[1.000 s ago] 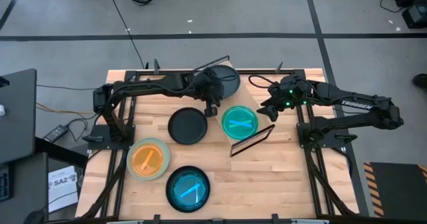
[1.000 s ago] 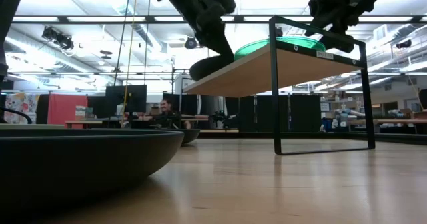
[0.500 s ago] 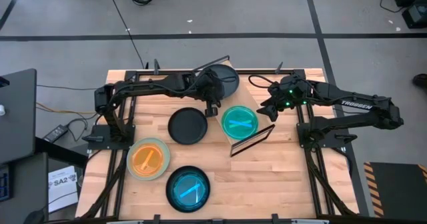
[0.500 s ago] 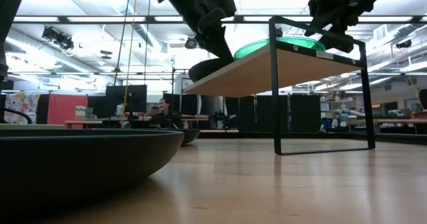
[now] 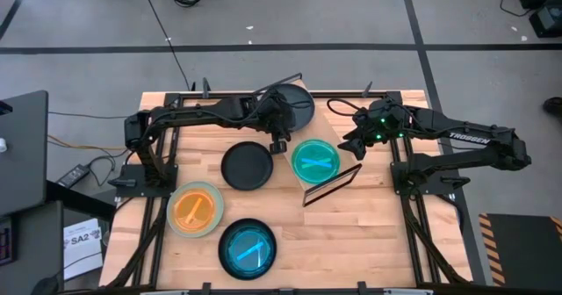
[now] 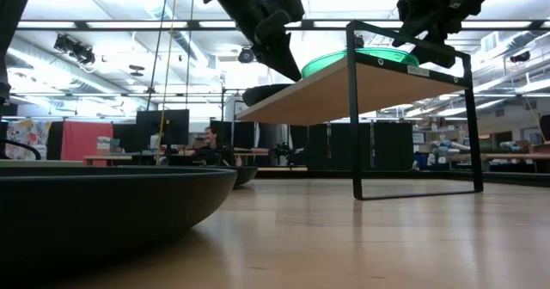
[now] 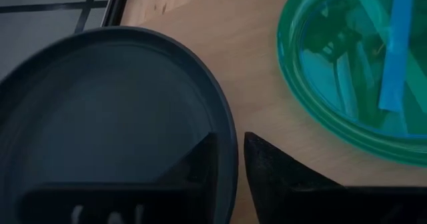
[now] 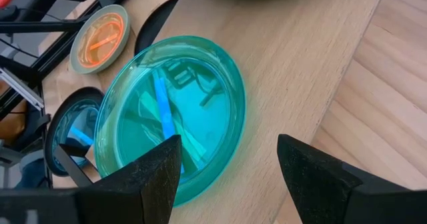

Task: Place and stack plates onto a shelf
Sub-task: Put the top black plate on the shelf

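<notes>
The shelf (image 6: 361, 87) stands mid-table, its pale board raised on black wire frames. A dark grey plate (image 5: 294, 104) lies on its far end and a teal plate (image 5: 314, 160) with a blue stripe lies flat on the board nearer the middle. My left gripper (image 7: 230, 164) slants down at the dark plate's near rim, slightly open, one finger over the plate's inside and one outside it. My right gripper (image 8: 230, 184) hovers open above the board, beside the teal plate (image 8: 170, 117), with nothing between its fingers. My left gripper has the dark plate's near rim (image 7: 229, 144) in the narrow gap between its two fingers, coming at it slanting down from the table's left. Whether either finger touches the rim I cannot tell. The plate rests on the shelf board.
On the tabletop left of the shelf lie a black plate (image 5: 246, 165), an orange plate on a pale green one (image 5: 195, 208) and a teal plate on a black one (image 5: 247, 248). A dark plate rim (image 6: 103, 212) fills the low view's foreground.
The dark grey plate's near edge has sunk under my left gripper, and the plate now lies flatter on the shelf board. Both arms have kept their places.
</notes>
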You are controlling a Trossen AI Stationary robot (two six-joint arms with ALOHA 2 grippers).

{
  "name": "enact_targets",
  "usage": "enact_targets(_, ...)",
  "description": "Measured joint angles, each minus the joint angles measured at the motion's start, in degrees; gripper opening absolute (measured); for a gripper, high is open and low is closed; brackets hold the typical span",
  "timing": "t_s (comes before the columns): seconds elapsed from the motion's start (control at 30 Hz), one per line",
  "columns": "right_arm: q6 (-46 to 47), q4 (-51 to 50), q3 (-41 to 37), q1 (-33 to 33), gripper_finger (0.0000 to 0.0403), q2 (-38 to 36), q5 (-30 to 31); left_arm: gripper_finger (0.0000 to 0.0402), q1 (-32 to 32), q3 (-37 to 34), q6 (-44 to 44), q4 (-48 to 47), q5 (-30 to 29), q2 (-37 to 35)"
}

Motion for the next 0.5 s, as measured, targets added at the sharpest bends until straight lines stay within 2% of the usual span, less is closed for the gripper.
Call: enact_targets(0.5,0.0,0.0,0.0,0.0,0.0252,0.0,0.0,0.0201,0.0,0.0,-0.2,0.0,-0.2,0.0)
